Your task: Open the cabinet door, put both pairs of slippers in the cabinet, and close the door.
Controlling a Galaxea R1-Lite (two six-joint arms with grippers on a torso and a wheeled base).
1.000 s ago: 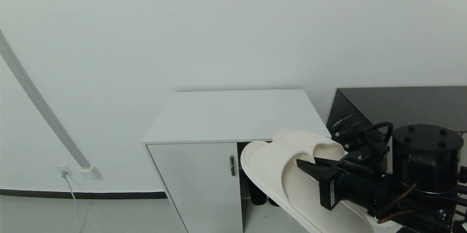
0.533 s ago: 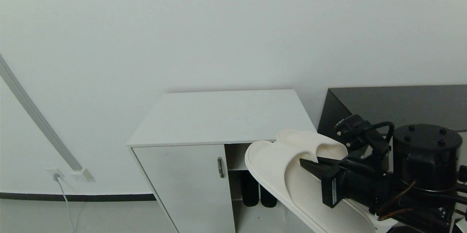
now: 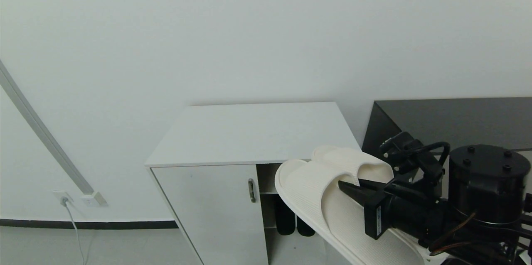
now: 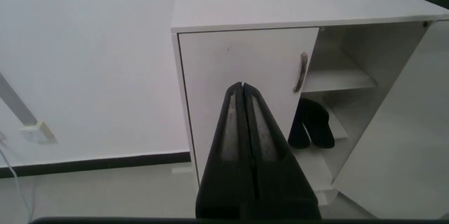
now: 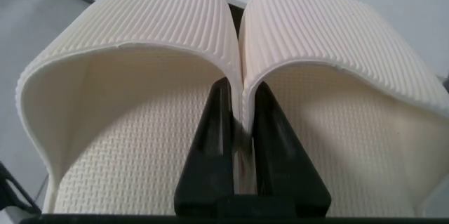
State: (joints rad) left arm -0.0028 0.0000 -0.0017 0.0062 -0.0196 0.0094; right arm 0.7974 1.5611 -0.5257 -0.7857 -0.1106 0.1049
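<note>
The right gripper (image 3: 347,186), clamped on the touching inner edges of the cream slippers (image 3: 307,190), holds the pair toes-first toward the cabinet (image 3: 257,132). Its open right half, with dark slippers (image 3: 293,221) under the shelf, lies ahead and lower. The left gripper (image 4: 243,87) hangs empty, fingers pressed together.

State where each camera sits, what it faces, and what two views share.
Head view: on the head, looking down at the cabinet; right gripper holds white slippers.
Left wrist view: on that wrist, facing the cabinet; left gripper shows.
Right wrist view: on that wrist, facing the white slippers; its fingers show.
Shared: black slippers, head and left wrist.
</note>
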